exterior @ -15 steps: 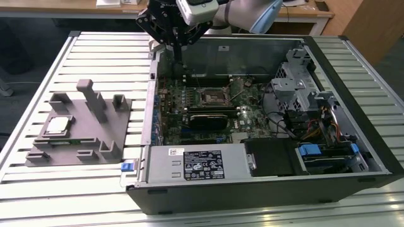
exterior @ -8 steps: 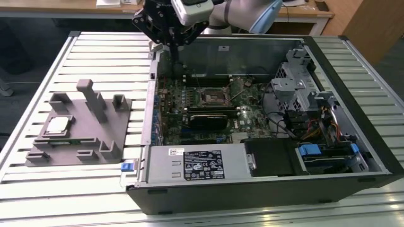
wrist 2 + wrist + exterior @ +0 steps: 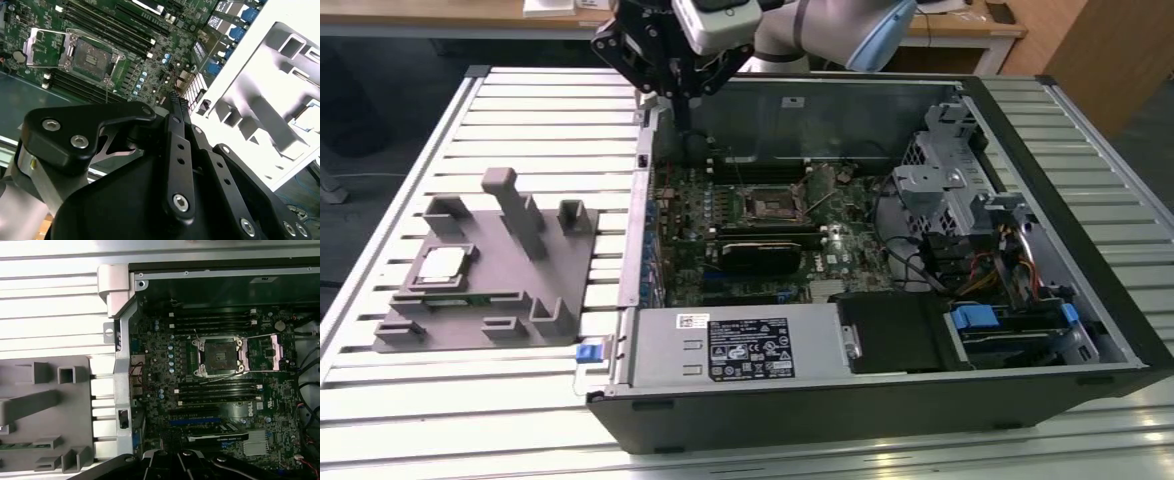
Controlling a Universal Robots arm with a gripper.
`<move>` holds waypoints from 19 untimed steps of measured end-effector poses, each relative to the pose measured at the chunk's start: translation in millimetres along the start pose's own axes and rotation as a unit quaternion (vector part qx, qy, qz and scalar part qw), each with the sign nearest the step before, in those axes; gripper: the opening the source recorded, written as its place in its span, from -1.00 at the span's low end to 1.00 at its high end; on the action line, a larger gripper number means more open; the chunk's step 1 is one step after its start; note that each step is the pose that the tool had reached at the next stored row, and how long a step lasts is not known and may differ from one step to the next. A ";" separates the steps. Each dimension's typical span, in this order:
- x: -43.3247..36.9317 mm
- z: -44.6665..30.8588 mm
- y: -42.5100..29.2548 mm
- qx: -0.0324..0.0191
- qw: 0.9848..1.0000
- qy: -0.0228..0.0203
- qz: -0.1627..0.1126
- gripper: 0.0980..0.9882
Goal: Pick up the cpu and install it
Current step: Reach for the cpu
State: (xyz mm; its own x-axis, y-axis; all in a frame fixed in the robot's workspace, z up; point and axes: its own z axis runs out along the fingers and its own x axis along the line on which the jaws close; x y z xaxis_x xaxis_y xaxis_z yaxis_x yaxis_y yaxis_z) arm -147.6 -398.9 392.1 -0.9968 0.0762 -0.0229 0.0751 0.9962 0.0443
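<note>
One black hand [image 3: 679, 96], closed and empty; flat silvery square cpu [image 3: 440, 264] on grey jig [image 3: 507, 272].

**Empty tool before an opened computer**

Up close, the black tool [image 3: 178, 100], ribbed fingertips [image 3: 178, 98] pressed together, nothing gripped. Beyond the tips, a green motherboard [image 3: 172, 47] inside the case. On it, the square socket [image 3: 90, 56], lying open, with its metal hold-down frame [image 3: 42, 47] flipped back beside it. Flanking the socket on both sides, long black memory slots [image 3: 110, 25]. Along the board's edge nearest the tips, a row of blue and silver ports [image 3: 234, 30]. Past the ports, outside the case, a pale grey holder [image 3: 270, 107] with upright posts and pockets. In one pocket, lying flat and cut off by the picture's border, the cpu [image 3: 306, 116], well apart from the tool.
</note>
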 end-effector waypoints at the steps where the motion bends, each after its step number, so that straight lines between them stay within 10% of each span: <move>1: 0.8 0.0 -0.1 0.000 1.000 0.000 0.000 -0.95; 19: 13.4 0.9 -1.1 0.000 1.000 0.001 0.000 -0.95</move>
State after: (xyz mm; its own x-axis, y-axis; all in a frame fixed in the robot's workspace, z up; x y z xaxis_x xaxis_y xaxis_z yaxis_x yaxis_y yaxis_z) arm -161.0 -398.9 390.9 -0.9969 0.0762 -0.0206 0.0753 0.9962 0.0441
